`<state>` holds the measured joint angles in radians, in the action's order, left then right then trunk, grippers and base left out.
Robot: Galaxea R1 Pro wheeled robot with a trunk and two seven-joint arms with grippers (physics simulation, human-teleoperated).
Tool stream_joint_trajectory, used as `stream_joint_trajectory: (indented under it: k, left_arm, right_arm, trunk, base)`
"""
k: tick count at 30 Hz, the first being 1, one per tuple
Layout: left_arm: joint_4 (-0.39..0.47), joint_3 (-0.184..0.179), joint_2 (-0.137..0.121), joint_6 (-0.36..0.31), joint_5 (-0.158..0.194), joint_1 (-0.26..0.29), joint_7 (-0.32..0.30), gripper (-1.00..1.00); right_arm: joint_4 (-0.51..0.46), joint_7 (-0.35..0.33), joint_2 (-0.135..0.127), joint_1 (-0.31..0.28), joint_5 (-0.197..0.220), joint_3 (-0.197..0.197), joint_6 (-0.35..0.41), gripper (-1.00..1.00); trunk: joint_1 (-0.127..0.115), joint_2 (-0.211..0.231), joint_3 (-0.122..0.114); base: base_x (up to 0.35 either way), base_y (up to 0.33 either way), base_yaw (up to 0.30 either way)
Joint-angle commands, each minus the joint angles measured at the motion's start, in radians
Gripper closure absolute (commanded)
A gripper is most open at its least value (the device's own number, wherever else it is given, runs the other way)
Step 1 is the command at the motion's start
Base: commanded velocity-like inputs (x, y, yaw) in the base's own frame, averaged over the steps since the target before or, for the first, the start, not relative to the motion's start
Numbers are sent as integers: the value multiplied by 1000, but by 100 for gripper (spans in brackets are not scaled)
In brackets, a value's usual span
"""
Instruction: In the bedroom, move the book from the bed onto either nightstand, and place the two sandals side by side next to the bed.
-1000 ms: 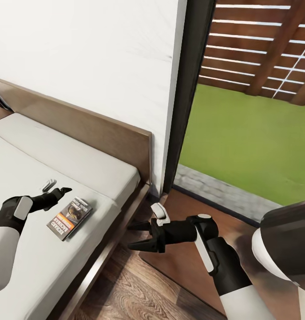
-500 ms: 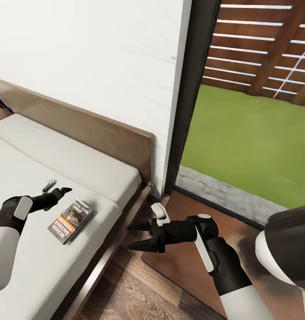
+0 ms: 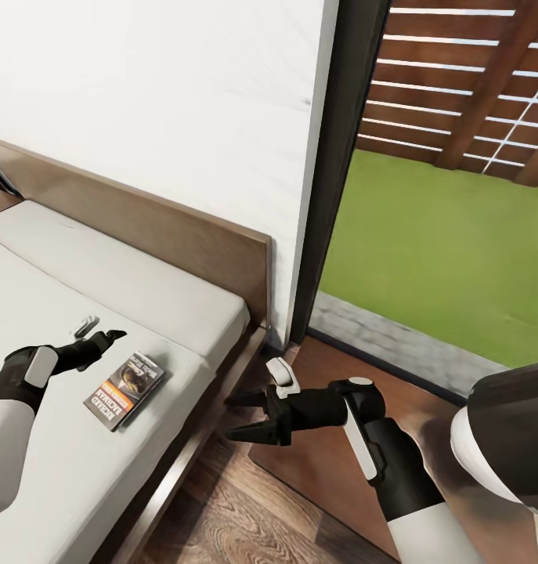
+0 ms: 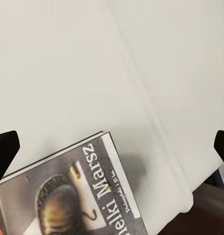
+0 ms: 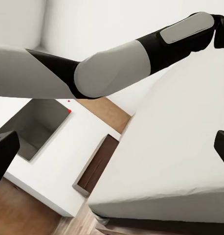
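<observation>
I was on step 1: the book (image 3: 124,388) lay flat near the bed's (image 3: 182,450) side edge. My left gripper (image 3: 102,338) hovered open beside it, my right gripper (image 3: 246,415) open too; next I needed to descend and pinch it.

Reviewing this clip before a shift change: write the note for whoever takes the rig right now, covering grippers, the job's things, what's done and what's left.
Left gripper: open, empty, over the mattress just beyond the book.
Right gripper: open, empty, held above the nightstand beside the bed.
Book: lying flat on the mattress near the bed's edge, cover up, not gripped.
Done: nothing placed yet.
Left: grasp the book, set it on the nightstand, then find the two sandals and lay them side by side next to the bed.
</observation>
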<state>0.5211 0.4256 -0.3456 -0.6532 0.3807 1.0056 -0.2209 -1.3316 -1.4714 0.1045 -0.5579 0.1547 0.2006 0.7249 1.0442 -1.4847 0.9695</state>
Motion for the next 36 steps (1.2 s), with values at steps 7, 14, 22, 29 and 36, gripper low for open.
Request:
stream_joint_trajectory:
  k: [7,14,22,29,36]
  left_arm:
    - [1,5,2,-6,-2,1,-2,-100]
    - [2,6,2,1,-3,1,-2,-100]
    - [1,6,2,70,-3,1,-2,-100]
    - [-7,6,1,78,-2,1,-2,-100]
    - [-39,5,0,79,-2,1,-2,-100]
  right_arm:
    - [0,-1,0,0,3,0,10,-100]
    - [0,0,0,0,3,0,10,-100]
    - [0,0,0,0,3,0,10,-100]
    - [0,0,0,0,3,0,10,-100]
    - [0,0,0,0,3,0,10,-100]
  trunk:
    - [19,-35,16]
    - [19,-35,16]
    - [19,-35,16]
    - [19,-35,16]
    - [42,-77,35]
  base:
    - [0,0,0]
    - [0,0,0]
    - [0,0,0]
    - [0,0,0]
    - [0,0,0]
